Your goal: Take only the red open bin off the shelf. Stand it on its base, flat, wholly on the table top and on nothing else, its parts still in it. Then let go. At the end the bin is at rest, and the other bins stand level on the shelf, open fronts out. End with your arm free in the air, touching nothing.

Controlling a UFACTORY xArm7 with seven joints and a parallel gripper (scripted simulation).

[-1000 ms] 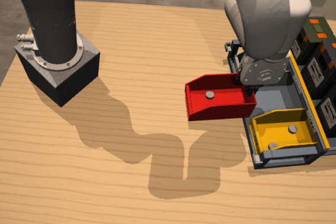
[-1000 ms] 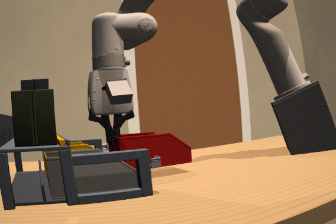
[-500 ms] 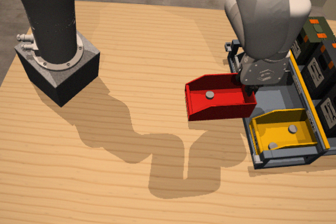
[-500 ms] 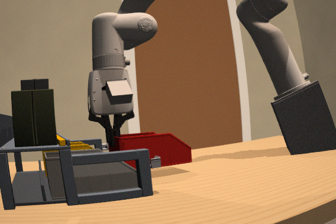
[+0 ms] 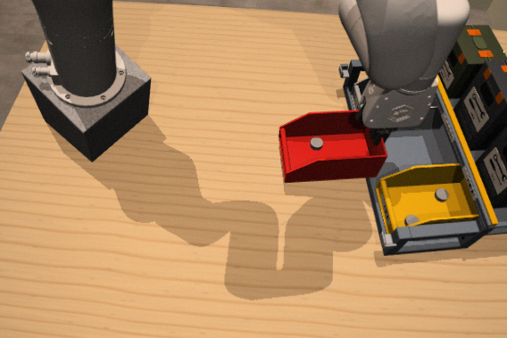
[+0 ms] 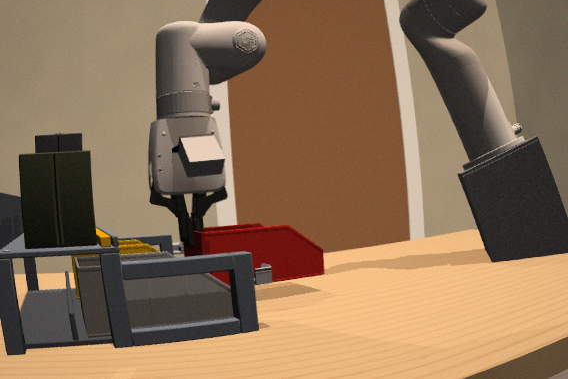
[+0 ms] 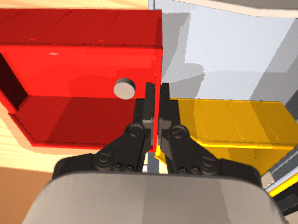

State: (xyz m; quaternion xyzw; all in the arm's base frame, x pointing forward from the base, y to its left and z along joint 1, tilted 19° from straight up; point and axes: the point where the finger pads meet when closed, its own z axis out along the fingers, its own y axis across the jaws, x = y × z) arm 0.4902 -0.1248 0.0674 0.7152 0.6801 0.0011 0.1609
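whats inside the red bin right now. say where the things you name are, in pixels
One round grey part lies on the floor of the red bin [image 5: 332,147] [image 6: 270,253] [image 7: 60,120]. The gripper [image 5: 372,129] [image 6: 192,240] [image 7: 156,96] hides a bit of its rear end, so anything there can't be seen.

The bin [image 5: 332,168] [image 6: 270,253] [image 7: 85,30] is red, its neighbour bin [image 5: 428,203] [image 7: 235,120] is yellow. The table [image 5: 134,279] [image 6: 400,308] has light brown colour, with darker wavy wood lines. The door [image 6: 320,103] is brown.
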